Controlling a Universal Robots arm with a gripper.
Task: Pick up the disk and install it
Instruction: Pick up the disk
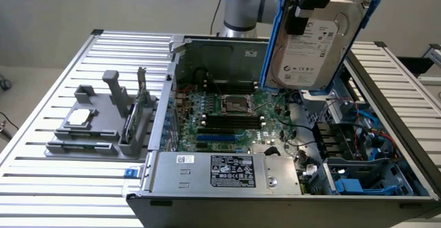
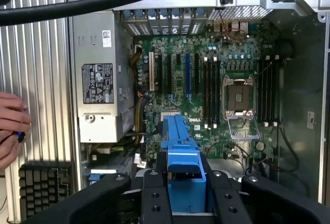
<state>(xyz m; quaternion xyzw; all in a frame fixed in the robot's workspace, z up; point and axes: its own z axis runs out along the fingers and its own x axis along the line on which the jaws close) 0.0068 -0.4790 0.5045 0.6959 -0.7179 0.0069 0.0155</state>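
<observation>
While my half-closed hand [image 2: 185,195] clamped the disk [image 1: 313,47] by its blue frame, it hung nearly upright above the open computer case [image 1: 227,58].

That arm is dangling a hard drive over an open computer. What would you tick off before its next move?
1. Grip: the gripper clamps the disk by its blue frame. Ok.
2. Access: the computer case is open, with the motherboard exposed. Ok.
3. People clear: a hand is close beside the case. Not ok.
4. Free slot: cables and blue carriers crowd the drive bay. Cannot tell.
</observation>
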